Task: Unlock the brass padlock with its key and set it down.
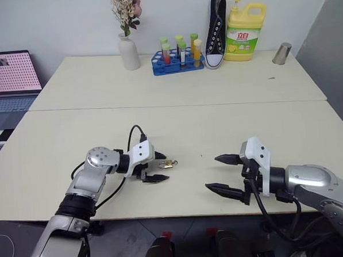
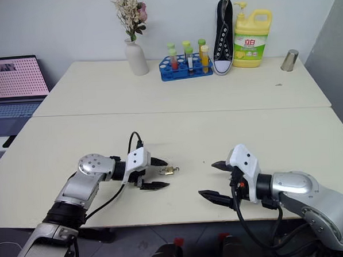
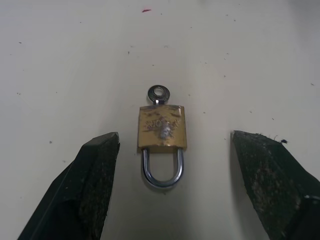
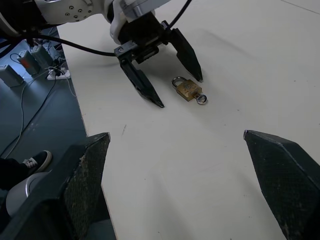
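- Brass padlock (image 3: 161,128) flat on cream table (image 1: 228,120), key (image 3: 158,93) in its base, shackle toward my left gripper (image 1: 157,166).
- Left fingers wide, straddling it, no contact.
- Right gripper (image 1: 227,172) wide, empty, well apart.
- Far edge: vase (image 1: 129,51), tube rack (image 1: 176,62), shoe (image 1: 216,31), detergent bottle (image 1: 245,32); laptop (image 1: 11,79) to the left.

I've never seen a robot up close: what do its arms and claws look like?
Both arms are silver-grey metal with rounded joints and black cuffs, and black cables loop along them. The left gripper and the right gripper each have a white housing and two black, pointed, wedge-shaped fingers.
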Controlling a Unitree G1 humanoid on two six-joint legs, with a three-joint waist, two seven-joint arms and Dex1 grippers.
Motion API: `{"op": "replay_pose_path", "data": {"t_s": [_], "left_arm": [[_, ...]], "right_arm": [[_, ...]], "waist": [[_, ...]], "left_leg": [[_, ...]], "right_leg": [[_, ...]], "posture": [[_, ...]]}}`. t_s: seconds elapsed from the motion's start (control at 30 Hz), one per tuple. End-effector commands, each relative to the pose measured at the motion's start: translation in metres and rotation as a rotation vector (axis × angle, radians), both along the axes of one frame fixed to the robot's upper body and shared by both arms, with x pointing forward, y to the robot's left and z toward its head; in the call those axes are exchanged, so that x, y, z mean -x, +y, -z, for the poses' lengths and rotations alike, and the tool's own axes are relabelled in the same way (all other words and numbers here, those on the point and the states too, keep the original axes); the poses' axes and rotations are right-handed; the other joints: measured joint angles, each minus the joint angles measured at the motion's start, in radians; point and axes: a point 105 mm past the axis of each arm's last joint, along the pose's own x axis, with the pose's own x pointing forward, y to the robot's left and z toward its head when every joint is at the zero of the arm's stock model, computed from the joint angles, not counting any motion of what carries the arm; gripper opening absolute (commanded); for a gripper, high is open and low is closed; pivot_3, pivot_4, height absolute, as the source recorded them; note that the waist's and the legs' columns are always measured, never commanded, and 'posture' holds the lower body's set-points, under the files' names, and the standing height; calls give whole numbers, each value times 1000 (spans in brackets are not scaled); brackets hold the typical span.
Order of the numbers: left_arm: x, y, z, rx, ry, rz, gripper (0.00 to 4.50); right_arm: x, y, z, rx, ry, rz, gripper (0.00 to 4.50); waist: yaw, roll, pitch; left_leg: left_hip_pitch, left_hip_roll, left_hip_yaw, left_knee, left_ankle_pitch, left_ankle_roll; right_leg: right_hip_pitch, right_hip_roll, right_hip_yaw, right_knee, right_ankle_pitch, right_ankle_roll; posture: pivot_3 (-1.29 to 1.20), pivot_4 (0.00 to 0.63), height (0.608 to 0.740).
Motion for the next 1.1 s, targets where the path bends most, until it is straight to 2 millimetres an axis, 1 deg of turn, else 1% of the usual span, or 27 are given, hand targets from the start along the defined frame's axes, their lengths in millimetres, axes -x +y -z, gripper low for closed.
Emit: {"op": "replay_pose_path", "data": {"t_s": [0.03,0.13,0.17,0.23,0.47,0.57,0.67,0.73,0.8,0.83,0.87,0.9,0.93,0.97,1.03,1.1], "left_arm": [[-1,-1,16,-58,25,-25,3790],[-1,0,18,-76,46,-30,3790],[0,-1,19,-83,62,-25,3618],[1,-1,19,-89,80,-21,3177],[5,7,25,-154,101,-26,1012],[7,10,28,-174,92,-17,965],[8,4,21,-149,10,30,965],[6,-14,0,-44,-154,87,965],[4,-23,-14,21,-248,98,965],[3,-29,-25,57,-350,120,965],[4,-36,-42,115,-499,153,965],[5,-41,-54,160,-606,176,965],[11,-45,-66,186,-755,215,965],[16,-46,-69,196,-845,246,965],[23,-46,-69,185,-966,308,965],[29,-46,-72,179,-1101,355,965]], "right_arm": [[3,2,-7,-10,-40,-13,4500],[3,2,-7,-13,-38,-5,4500],[3,2,-7,-15,-38,-3,4500],[3,3,-6,-15,-39,-3,4500],[2,3,-7,-17,-48,4,4500],[0,2,-7,-11,-63,12,4500],[-3,1,-8,-6,-85,27,4500],[-6,0,-9,-15,-108,49,4500],[-7,-1,-10,-24,-109,61,4500],[-8,-1,-11,-27,-125,64,4500],[-9,0,-15,-53,-157,72,4500],[-11,1,-17,-72,-180,78,4500],[-14,1,-19,-76,-219,94,4500],[-14,3,-18,-92,-194,83,4500],[-14,5,-16,-116,-153,68,4500],[-14,10,-15,-170,-80,46,4500]], "waist": [[0,0,0],[0,0,0],[0,0,0],[0,0,0],[-4,0,0],[-5,1,0],[-6,1,-1],[-6,1,-1],[-4,1,0],[-2,0,0],[2,-1,0],[4,-1,1],[5,-1,1],[7,-1,1],[7,-1,1],[3,-1,1]], "left_leg": [[0,0,0,0,0,0],[0,0,0,0,0,0],[0,0,0,0,0,0],[1,0,0,0,0,0],[1,0,0,0,0,0],[2,1,0,0,0,0],[2,1,0,-1,0,0],[2,1,0,-1,0,0],[2,1,0,-1,0,0],[1,1,0,-1,0,0],[0,1,-1,0,0,0],[-3,1,-1,1,0,0],[-6,1,-2,1,0,-1],[-8,1,-2,1,1,-2],[-8,1,-2,0,2,-4],[-8,1,-1,0,2,-4]], "right_leg": [[0,0,0,0,0,0],[0,0,0,0,0,0],[0,0,0,0,0,0],[1,0,0,0,0,0],[1,0,0,0,0,0],[1,0,0,0,0,0],[1,0,0,0,0,0],[1,0,0,0,0,0],[1,0,0,0,0,0],[0,0,1,0,0,0],[0,0,0,0,0,0],[-3,-1,0,-1,0,0],[-5,-1,-1,-1,1,0],[-6,-1,-1,-2,1,0],[-6,-1,-1,-6,1,0],[-5,-1,0,-7,1,0]], "posture": [[0,150,740],[0,150,740],[0,150,740],[0,150,740],[0,150,740],[0,150,740],[0,150,740],[0,150,740],[0,150,740],[0,150,740],[0,150,740],[0,150,740],[0,150,740],[0,150,740],[0,150,740],[0,150,740]]}}
